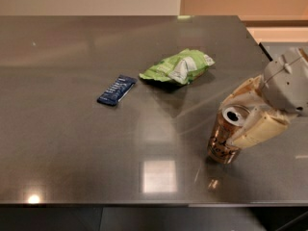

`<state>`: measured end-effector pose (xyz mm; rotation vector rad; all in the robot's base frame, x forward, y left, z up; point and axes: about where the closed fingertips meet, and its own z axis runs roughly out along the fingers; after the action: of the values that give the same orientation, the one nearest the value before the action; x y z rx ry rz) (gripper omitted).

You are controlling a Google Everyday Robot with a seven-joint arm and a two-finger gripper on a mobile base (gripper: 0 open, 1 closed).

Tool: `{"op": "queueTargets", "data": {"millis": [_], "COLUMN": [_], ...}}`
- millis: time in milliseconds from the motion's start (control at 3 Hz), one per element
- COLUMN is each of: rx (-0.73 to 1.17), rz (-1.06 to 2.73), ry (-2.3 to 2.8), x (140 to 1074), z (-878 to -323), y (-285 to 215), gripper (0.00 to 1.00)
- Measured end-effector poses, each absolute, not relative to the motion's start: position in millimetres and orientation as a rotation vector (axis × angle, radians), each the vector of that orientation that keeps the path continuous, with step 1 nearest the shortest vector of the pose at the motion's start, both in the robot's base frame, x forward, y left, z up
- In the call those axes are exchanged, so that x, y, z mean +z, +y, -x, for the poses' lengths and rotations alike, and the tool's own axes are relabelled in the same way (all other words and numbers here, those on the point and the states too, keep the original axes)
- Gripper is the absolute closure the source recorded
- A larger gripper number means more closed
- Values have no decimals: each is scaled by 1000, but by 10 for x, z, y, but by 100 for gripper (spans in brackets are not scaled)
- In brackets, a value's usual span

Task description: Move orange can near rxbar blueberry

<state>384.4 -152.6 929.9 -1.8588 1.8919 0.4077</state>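
The orange can (223, 143), copper-orange with dark markings and an open silver top, is at the right front of the table, tilted slightly. My gripper (233, 123) reaches in from the right with its pale fingers (257, 130) on either side of the can's upper part, shut on it. The can's base is at or just above the table surface. The rxbar blueberry (116, 90), a flat dark navy wrapper, lies well to the left of the can, near the table's middle.
A green-and-white snack bag (178, 66) lies between the bar and the gripper, a little farther back. The dark steel table (72, 153) ends at a front edge just below the can and a right edge beside my gripper.
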Motion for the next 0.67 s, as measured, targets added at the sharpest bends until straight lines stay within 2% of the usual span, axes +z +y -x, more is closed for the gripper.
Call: {"op": "queueTargets", "data": {"millis": [667], "rx": [430], "rz": [1903], "ry": [1809], "x": [9546], "z": [-4186], "y": [-824], "gripper": [100]}}
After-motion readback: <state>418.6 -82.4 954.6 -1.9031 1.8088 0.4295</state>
